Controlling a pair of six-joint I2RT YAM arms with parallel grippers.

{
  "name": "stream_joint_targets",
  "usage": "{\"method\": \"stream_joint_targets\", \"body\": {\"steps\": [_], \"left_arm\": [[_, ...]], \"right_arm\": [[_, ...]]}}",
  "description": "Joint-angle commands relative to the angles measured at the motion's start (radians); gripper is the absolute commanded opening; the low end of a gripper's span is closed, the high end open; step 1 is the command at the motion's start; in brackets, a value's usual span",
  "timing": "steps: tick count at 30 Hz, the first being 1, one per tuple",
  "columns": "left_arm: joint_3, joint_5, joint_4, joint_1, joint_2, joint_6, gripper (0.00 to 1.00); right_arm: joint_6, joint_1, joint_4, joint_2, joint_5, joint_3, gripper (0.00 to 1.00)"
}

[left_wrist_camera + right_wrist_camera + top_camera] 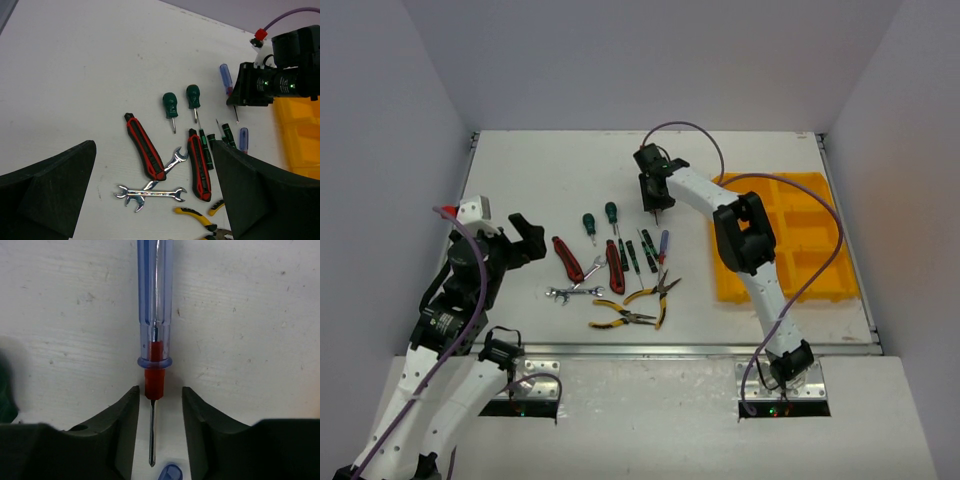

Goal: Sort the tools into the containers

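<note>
The left gripper (pixel 525 238) hangs spread wide at nine o'clock of the tools (pixel 615 275) — idle, clear of the work. At their one o'clock the right gripper (pixel 160 395) straddles the blue-handled screwdriver (pixel 155 290), jaws narrow yet not touching it — set to pinch. The yellow tray (pixel 775 178) waits at three o'clock.

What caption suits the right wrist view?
Right gripper straddling a blue-handled screwdriver on the white table, jaws not yet touching it.
</note>
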Motion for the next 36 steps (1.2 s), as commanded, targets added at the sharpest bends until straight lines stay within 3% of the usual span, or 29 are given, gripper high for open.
{"method": "stream_joint_targets", "body": {"steps": [1,8,14,20,26,31,36], "left_arm": [[-0.001,0.009,0.051,-0.013,-0.010,0.006,1.00],[-0.001,0.010,0.050,-0.014,-0.011,0.006,1.00],[-0.001,0.010,0.049,-0.015,-0.014,0.006,1.00],[-0.001,0.008,0.049,-0.015,-0.017,0.004,1.00],[-0.002,0.010,0.051,-0.016,-0.024,0.004,1.00],[-0.002,0.007,0.051,-0.016,-0.029,0.004,1.00],[-0.002,0.004,0.050,-0.016,-0.036,0.003,1.00]], "right_arm": [[0.026,-0.006,0.019,-0.010,0.033,-0.022,0.38],[0.040,-0.005,0.033,0.014,-0.005,-0.025,0.01],[0.090,-0.010,0.081,-0.090,-0.046,-0.077,0.00],[0.218,-0.050,0.287,-0.363,-0.167,-0.331,0.00],[0.247,-0.073,0.307,-0.475,-0.206,-0.410,0.00],[0.296,-0.096,0.307,-0.603,-0.161,-0.513,0.00],[0.505,-0.185,0.332,-0.783,-0.113,-0.705,0.00]]}}
